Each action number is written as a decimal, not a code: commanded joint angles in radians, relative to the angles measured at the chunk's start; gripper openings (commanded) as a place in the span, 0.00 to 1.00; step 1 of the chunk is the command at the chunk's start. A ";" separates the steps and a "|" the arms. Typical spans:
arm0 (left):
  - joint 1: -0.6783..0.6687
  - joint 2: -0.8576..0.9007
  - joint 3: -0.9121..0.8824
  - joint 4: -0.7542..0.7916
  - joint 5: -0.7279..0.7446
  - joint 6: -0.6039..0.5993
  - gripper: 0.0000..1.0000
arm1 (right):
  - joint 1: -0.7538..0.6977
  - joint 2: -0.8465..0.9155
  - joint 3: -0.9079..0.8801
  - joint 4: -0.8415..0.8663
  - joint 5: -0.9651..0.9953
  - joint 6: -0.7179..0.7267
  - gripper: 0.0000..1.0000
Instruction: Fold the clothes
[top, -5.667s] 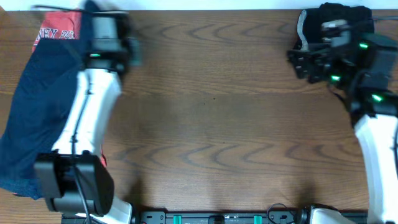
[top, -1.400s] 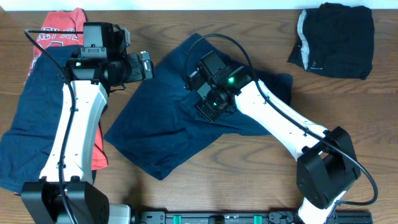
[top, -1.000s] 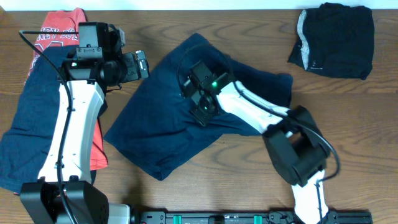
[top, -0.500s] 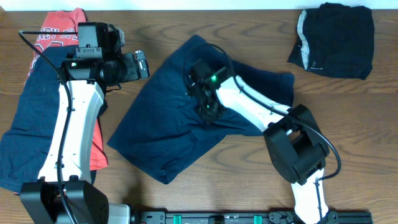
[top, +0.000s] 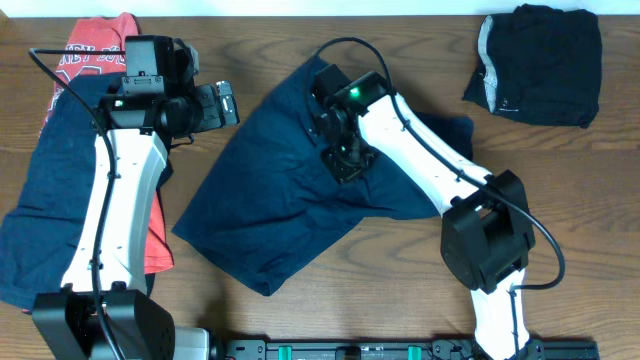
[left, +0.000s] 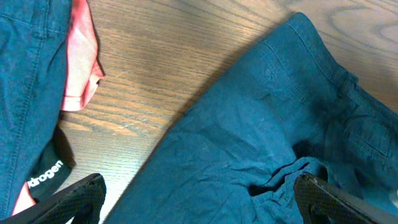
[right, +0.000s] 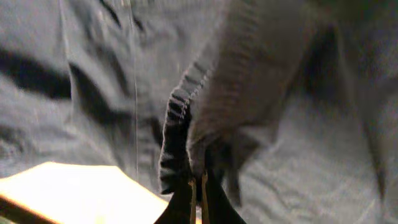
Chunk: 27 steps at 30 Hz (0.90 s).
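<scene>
right gripper (top: 345, 163) pinching a ridge of crumpled navy cotton shorts (top: 262, 205), newly swung toward their top edge | left gripper (top: 226, 103) spread, beside shorts' left edge | likely flattening, no fold yet

Overhead top-down — wrists close over shorts (top: 265, 205)

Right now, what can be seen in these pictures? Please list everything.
shorts: one, navy, spread out, centre
black garment: one, black, folded, far right corner
red shirt: one, red, far left corner, partly covered
navy garment: one, navy, left edge, over the red shirt
table: one, brown wood, under everything
left gripper: one, black, open, beside the shorts
right gripper: one, black, shut on the shorts' fabric
</scene>
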 joint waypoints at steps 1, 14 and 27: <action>0.005 0.010 -0.009 0.001 -0.018 0.006 0.98 | -0.021 -0.031 0.018 -0.037 -0.055 0.019 0.01; 0.005 0.010 -0.009 0.027 -0.018 0.006 0.98 | -0.044 -0.409 0.018 -0.292 -0.106 0.074 0.01; 0.005 0.010 -0.009 0.048 -0.018 0.010 0.98 | 0.212 -0.523 -0.066 -0.382 -0.158 0.266 0.01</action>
